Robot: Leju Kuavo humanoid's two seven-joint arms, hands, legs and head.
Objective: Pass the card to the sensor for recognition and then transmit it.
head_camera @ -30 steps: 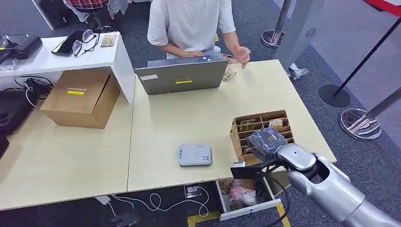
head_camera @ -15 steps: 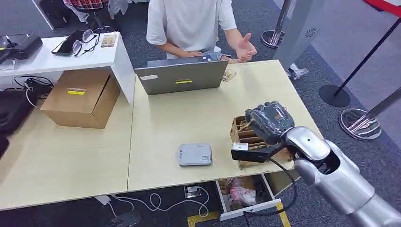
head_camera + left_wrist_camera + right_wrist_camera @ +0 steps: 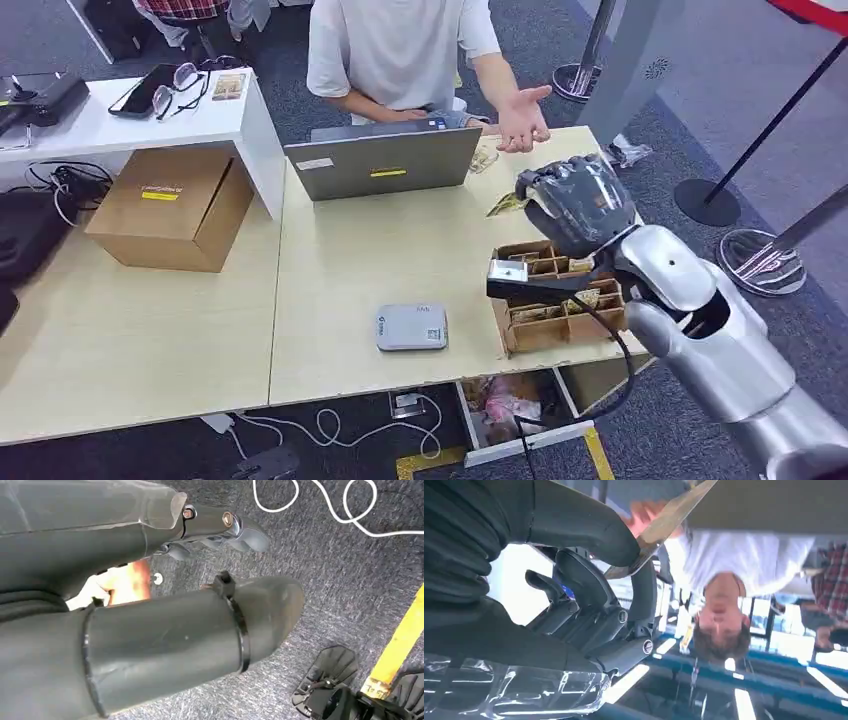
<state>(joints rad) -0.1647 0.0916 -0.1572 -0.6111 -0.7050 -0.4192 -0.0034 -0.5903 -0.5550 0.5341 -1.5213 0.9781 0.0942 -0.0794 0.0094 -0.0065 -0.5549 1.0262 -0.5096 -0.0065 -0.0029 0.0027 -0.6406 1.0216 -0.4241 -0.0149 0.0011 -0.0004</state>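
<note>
Fingers of the right hand pinched the card in the head view, raised above the cardboard organiser and toward a person's open hand; a second ago it sat low by that box, and the person's hand was already held out. Handover seemed under way, though the sensor lay well apart on the bench; next, ease forward and release. Left wrist view: the left hand hung over carpet, fingers curled, holding nothing. Right wrist view: thumb and finger clamped the card.
</note>
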